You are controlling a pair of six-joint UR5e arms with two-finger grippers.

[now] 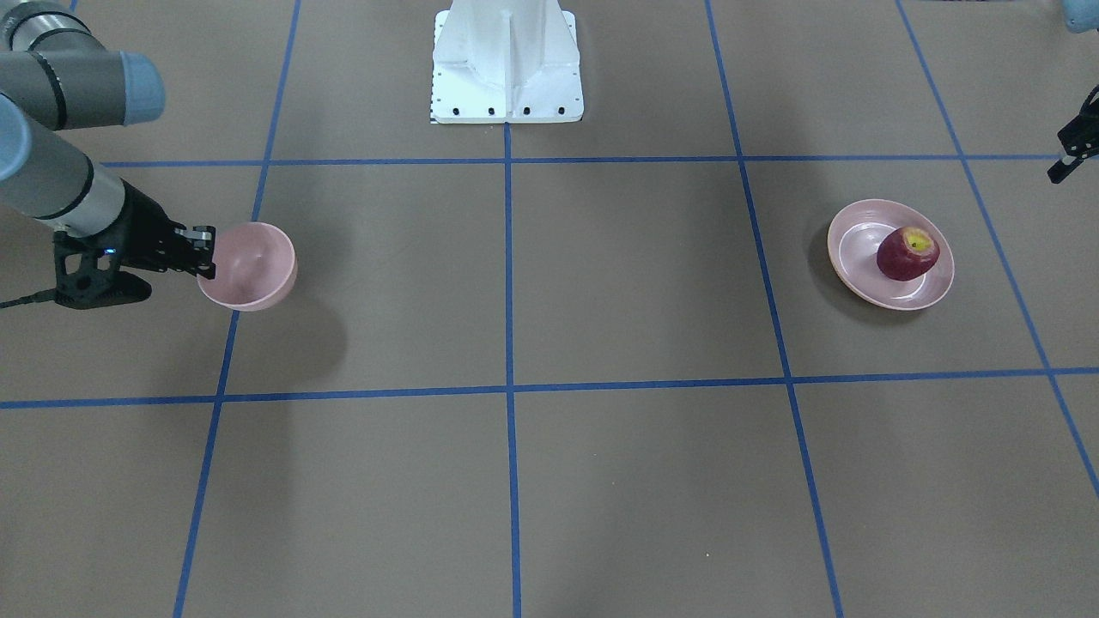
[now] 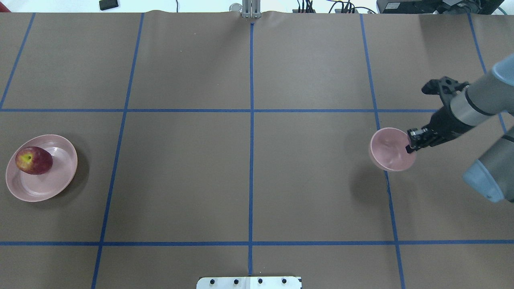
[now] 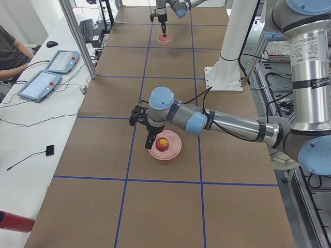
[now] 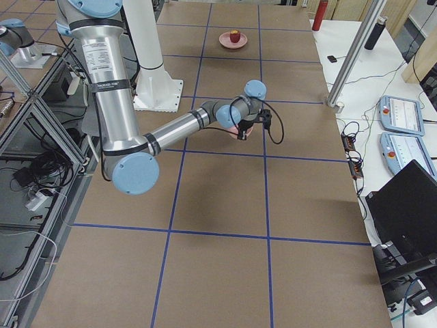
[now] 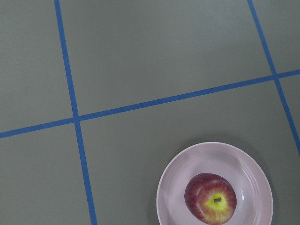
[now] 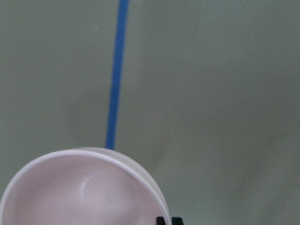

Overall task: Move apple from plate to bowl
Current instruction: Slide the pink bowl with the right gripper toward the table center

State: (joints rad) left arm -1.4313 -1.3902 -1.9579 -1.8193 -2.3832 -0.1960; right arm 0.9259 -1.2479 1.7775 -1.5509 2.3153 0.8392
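Observation:
The dark red apple (image 1: 906,255) with a yellow stem patch lies on the pale pink plate (image 1: 859,249) at my left end of the table; both show in the overhead view, apple (image 2: 34,160) and plate (image 2: 44,184), and in the left wrist view, apple (image 5: 210,198) and plate (image 5: 255,187). My right gripper (image 2: 410,145) is shut on the rim of the pink bowl (image 2: 389,150) and holds it above the table, its shadow offset below. The bowl's inside (image 6: 84,192) is empty. My left gripper (image 1: 1065,163) hangs beside the plate; I cannot tell whether it is open or shut.
The white robot base (image 1: 506,60) stands at the middle of the table's robot side. Blue tape lines cross the brown table. Operator tablets (image 3: 49,72) and a seated person (image 3: 10,51) are beyond the far side. A red bottle (image 3: 13,221) lies off the table.

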